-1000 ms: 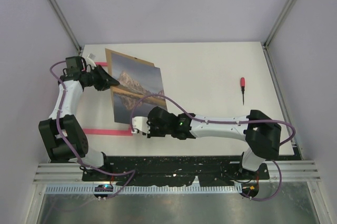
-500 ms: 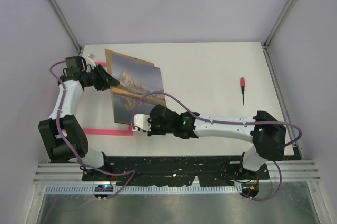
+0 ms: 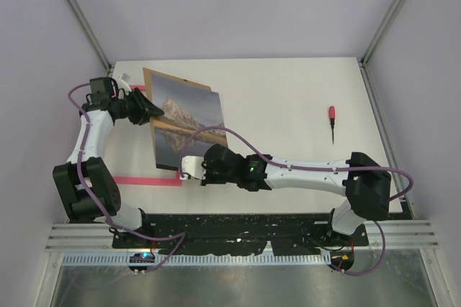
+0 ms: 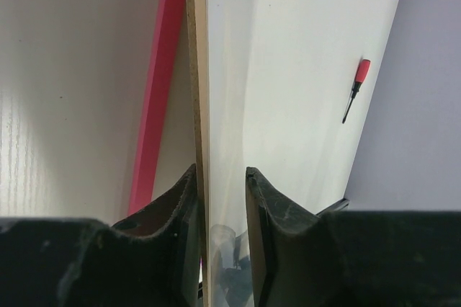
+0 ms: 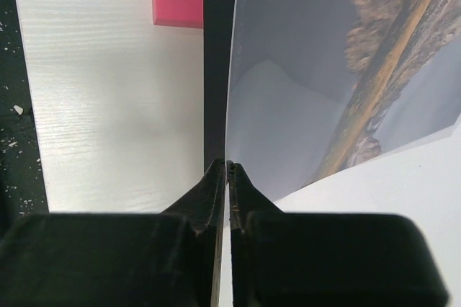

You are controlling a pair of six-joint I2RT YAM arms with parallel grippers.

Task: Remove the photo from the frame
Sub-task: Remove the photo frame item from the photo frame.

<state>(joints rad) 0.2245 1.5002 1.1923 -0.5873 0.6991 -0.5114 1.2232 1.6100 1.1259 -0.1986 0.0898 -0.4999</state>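
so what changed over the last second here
The right gripper closed on the near edge of the photo, and the right arm swung its elbow slightly to the right. The left gripper eased open a little around the edge of the backing board. The photo, backing board, frame and screwdriver stayed where they were.

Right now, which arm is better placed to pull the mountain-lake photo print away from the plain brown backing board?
Right. The right gripper is shut on the mountain-lake photo print at its edge; the left gripper stands open around the plain brown backing board.
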